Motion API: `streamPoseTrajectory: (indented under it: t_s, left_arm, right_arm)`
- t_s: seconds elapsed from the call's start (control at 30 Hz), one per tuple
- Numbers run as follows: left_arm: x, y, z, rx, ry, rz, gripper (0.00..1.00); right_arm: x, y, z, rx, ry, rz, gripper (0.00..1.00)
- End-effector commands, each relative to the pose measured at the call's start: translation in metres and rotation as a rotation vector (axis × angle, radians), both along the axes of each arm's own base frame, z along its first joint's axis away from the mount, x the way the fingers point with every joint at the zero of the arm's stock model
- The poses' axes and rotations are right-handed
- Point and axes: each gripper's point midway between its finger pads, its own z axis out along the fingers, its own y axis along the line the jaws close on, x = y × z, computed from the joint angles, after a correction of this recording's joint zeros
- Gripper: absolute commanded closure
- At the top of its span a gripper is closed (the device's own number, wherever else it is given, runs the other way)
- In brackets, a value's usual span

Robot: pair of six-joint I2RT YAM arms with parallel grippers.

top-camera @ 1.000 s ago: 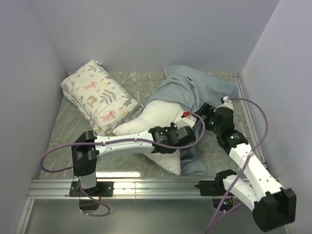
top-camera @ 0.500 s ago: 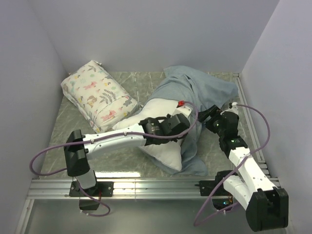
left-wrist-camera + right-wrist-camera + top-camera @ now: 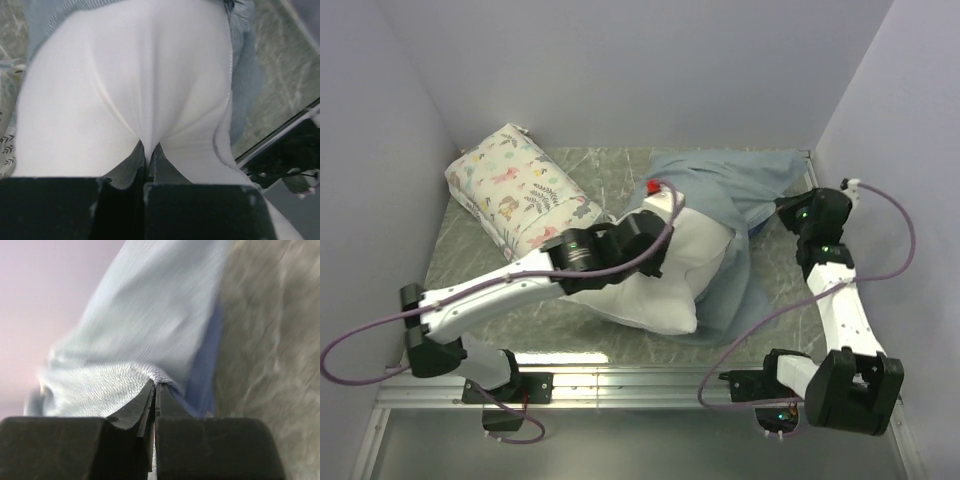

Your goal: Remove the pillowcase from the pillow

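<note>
3 plain lilac walls (image 3: 620,70) encl. grey-green marbled tabletop (image 3: 570,335).

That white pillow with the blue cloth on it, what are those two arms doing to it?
They are stripping the grey-blue pillowcase off the off-white pillow. The left end effector is pinched shut on the pillow's fabric, while the right end effector is clamped on the pillowcase at the far right. The near part of the pillow is bare; its far end is under the cloth. A floral pillow lies at the left.
</note>
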Motion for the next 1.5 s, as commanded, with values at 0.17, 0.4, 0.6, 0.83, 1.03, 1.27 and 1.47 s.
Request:
streamPoseTrajectory:
  t_s: [0.17, 0.4, 0.6, 0.83, 1.03, 1.27, 1.47]
  left_arm:
    - [-0.019, 0.073, 0.088, -0.345, -0.020, 0.060, 1.00]
    - [-0.005, 0.074, 0.016, -0.473, 0.184, 0.046, 1.00]
    - [0.004, 0.069, -0.041, -0.474, 0.325, 0.048, 0.99]
    - [0.036, 0.093, 0.015, -0.417, 0.136, 0.109, 0.43]
    - [0.059, 0.085, 0.099, -0.393, -0.057, 0.039, 0.12]
    - [0.055, 0.007, 0.096, -0.295, -0.072, -0.225, 0.07]
    - [0.056, -0.041, 0.019, -0.079, 0.003, -0.285, 0.03]
  right_arm:
    - [0.010, -0.069, 0.134, -0.115, -0.163, -0.164, 1.00]
    - [0.030, 0.000, 0.178, -0.299, -0.132, 0.031, 1.00]
    - [0.066, 0.074, 0.063, -0.423, 0.127, 0.237, 1.00]
    - [0.071, 0.091, -0.025, -0.386, 0.220, 0.290, 1.00]
    - [0.072, 0.098, -0.036, -0.363, 0.230, 0.322, 1.00]
    - [0.073, 0.106, -0.043, -0.361, 0.244, 0.351, 1.00]
    - [0.072, 0.105, -0.037, -0.377, 0.245, 0.355, 1.00]
